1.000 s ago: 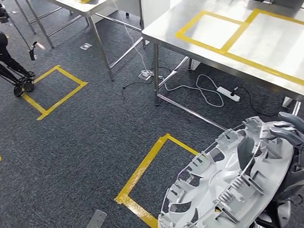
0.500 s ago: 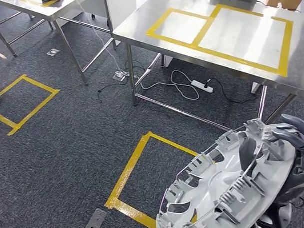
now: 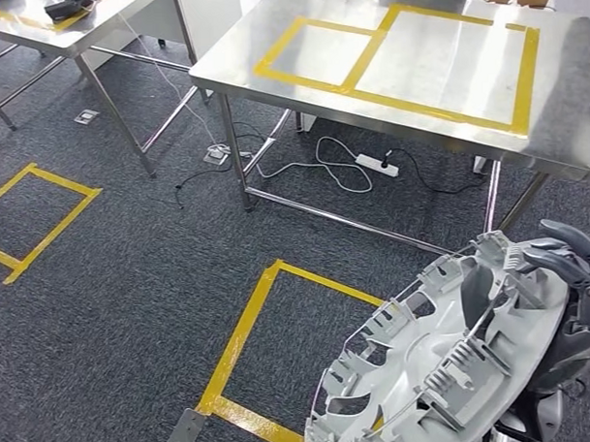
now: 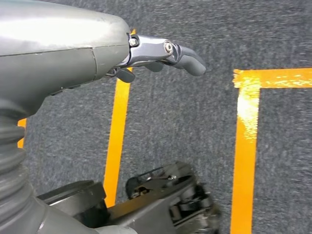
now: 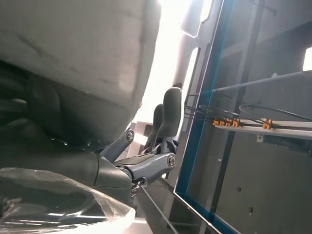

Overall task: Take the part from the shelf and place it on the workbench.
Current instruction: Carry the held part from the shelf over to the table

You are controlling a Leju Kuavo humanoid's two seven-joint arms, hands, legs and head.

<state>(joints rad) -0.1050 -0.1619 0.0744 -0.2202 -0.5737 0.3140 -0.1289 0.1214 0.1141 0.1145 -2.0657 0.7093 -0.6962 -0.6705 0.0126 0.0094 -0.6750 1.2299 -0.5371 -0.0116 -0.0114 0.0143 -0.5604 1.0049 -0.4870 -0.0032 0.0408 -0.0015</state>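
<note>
Since a second ago the whole view has swung, so the steel worktop [image 3: 552, 125] with its yellow taped rectangles now sits further left and shows its far right edge; that is the camera turning, not the furniture. Nothing has changed in the right hand [image 3: 573, 289], which still carries the part [image 3: 436, 362], a big round grey plastic piece with ribs and wire clips facing up, tilted, low at the right. Its dark fingers [image 3: 563, 246] curl over the part's upper rim, gripping it. Off the worktop, the part hangs over the carpet beside a yellow floor square [image 3: 282, 348]. Over the carpet and yellow tape hangs the left hand [image 4: 110, 48], fingers [image 4: 187, 57] stretched out, holding nothing. A white power strip [image 3: 377, 164] lies under the worktop.
</note>
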